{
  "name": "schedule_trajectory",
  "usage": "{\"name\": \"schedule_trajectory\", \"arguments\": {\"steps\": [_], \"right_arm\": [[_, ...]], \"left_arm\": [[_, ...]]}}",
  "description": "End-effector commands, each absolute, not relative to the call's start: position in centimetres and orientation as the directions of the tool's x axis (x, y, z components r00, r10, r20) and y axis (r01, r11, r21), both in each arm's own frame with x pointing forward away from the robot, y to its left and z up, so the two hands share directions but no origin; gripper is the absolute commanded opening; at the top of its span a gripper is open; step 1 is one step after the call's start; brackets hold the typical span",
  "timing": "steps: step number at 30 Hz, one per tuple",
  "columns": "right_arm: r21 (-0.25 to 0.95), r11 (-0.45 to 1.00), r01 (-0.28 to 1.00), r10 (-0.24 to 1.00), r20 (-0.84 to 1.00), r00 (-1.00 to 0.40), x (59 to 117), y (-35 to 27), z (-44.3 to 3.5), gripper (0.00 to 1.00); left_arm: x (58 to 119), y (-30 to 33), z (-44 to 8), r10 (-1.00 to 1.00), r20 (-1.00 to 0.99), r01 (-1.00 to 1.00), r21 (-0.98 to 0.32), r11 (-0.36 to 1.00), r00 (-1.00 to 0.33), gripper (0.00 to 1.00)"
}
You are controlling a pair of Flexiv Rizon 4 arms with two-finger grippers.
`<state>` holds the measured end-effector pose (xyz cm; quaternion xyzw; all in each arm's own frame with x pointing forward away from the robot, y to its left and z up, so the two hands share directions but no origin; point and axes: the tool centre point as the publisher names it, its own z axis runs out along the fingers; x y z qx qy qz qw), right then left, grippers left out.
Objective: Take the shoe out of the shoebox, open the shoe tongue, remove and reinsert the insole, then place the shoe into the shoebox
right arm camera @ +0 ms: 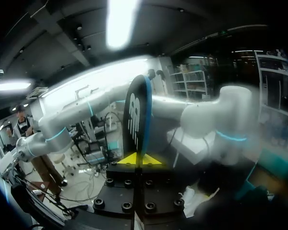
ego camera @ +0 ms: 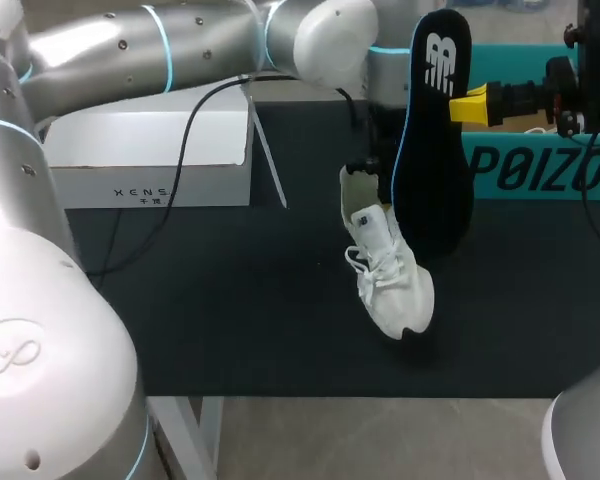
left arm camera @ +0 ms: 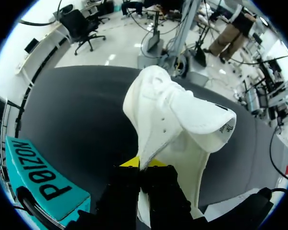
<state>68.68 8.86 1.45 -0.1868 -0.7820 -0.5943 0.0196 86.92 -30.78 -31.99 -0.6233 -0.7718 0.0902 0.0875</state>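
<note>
A white sneaker (ego camera: 390,275) hangs toe-down over the dark mat, its tongue (left arm camera: 206,122) folded open. My left gripper (left arm camera: 140,164) is shut on the rim of the sneaker (left arm camera: 168,110) at the side of the collar. My left arm (ego camera: 180,50) comes in across the back of the table. The black insole (ego camera: 432,140), edged in blue, is out of the shoe and stands upright beside and above it. My right gripper (ego camera: 470,106) is shut on the side edge of the insole (right arm camera: 137,115). The teal shoebox (ego camera: 540,165) stands at the back right, behind the insole.
A white box (ego camera: 150,155) with its lid raised sits at the back left, and a black cable (ego camera: 185,150) trails over it. The dark mat (ego camera: 230,300) covers the table down to the front edge. The teal shoebox (left arm camera: 38,177) lies close beside my left gripper.
</note>
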Motion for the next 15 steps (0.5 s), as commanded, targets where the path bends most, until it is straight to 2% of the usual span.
{"name": "schedule_trajectory", "arguments": {"steps": [1, 10, 15], "right_arm": [[0.921, 0.227, 0.317, 0.269, 0.254, -0.929, 68.9, 9.0, 1.4, 0.00], [0.921, 0.227, 0.317, 0.269, 0.254, -0.929, 68.9, 9.0, 1.4, 0.00], [0.921, 0.227, 0.317, 0.269, 0.254, -0.929, 68.9, 9.0, 1.4, 0.00]], "left_arm": [[85.9, -31.9, -32.9, 0.963, 0.267, 0.970, -0.239, 0.029, 0.037, 0.00], [84.9, -32.3, -34.8, 0.962, 0.265, 0.966, -0.257, 0.002, 0.069, 0.00], [85.0, -32.7, -35.6, 0.971, 0.235, 0.966, -0.256, 0.022, 0.040, 0.00]]}}
